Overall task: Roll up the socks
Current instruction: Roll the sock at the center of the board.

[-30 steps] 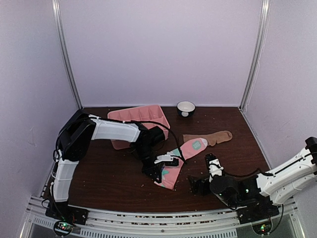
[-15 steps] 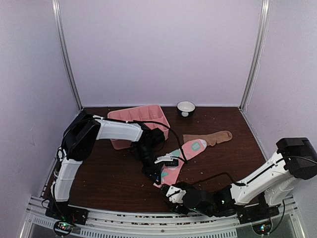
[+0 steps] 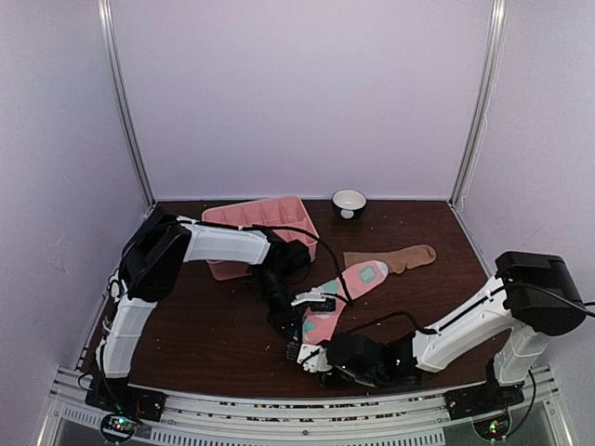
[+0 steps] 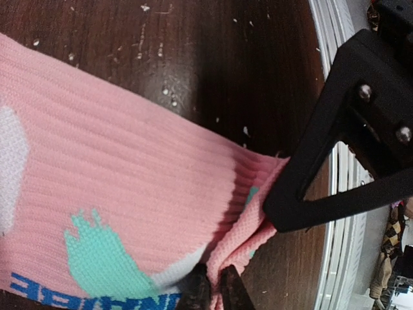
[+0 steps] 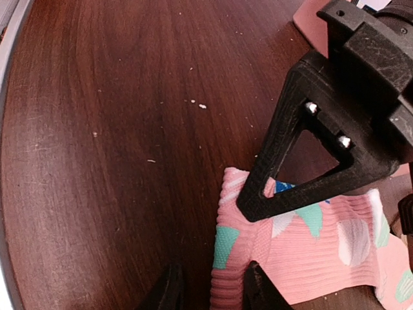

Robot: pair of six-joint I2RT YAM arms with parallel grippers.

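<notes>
A pink sock (image 3: 358, 276) with teal and white patches lies slantwise mid-table, its cuff toward the near edge. My left gripper (image 3: 296, 321) is shut on a fold of that cuff; the left wrist view shows its fingertips (image 4: 211, 294) pinching the pink sock (image 4: 116, 174). My right gripper (image 3: 305, 355) sits low at the cuff's near corner. In the right wrist view it (image 5: 213, 290) stands open and partly narrowed, with the edge of the pink sock (image 5: 322, 252) between its fingers and a gap on the left side. The tan-brown sock (image 3: 400, 257) lies flat beyond the pink toe.
A pink compartmented tray (image 3: 251, 216) sits at the back left, behind the left arm. A small white bowl (image 3: 349, 202) stands at the back wall. The table's metal front rail runs close in front of the right gripper. Crumbs dot the dark wood.
My right arm has swung from the right side across to the pink sock's cuff, and its jaws have narrowed around the edge. The left gripper has kept its hold.
</notes>
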